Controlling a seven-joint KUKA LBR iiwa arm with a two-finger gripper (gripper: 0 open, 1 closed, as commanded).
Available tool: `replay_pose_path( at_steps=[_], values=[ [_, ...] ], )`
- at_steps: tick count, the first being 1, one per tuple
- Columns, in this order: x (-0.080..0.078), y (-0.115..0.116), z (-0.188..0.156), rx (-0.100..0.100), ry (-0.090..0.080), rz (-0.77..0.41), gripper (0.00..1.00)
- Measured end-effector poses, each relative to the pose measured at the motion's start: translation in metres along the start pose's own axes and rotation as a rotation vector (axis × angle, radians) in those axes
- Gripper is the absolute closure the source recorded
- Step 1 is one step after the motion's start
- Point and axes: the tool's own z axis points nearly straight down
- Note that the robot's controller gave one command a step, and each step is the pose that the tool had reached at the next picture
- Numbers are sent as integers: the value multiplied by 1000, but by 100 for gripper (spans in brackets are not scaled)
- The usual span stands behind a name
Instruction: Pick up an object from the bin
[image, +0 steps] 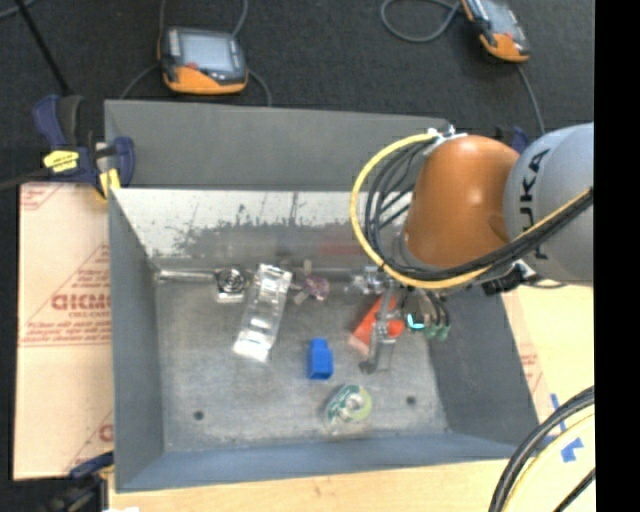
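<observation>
My gripper (380, 338) hangs below the arm's orange cover, low over the right half of the bin floor. An orange-red thing (363, 324) lies right against its left side, partly hidden by it; whether it is held I cannot tell. A small blue block (319, 358) lies on the floor a little to the left of the gripper. A round clear thing with green and yellow inside (347, 404) rests near the front wall, below the gripper.
A clear plastic box (262, 312) lies tilted in the left middle of the bin. A shiny metal piece (230, 283) and a small purplish thing (318, 288) sit by the back wall. The arm and its cables cover the bin's right rear corner.
</observation>
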Motion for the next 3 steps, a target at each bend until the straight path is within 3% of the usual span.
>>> replay_pose_path(
  at_steps=[1, 2, 3],
  values=[
    [-1, -22, 120, -1, 0, 94, 0],
    [-81, -46, 106, 3, -13, -311, 0],
    [-70, -117, 115, 6, -9, -907, 0]
  ],
)
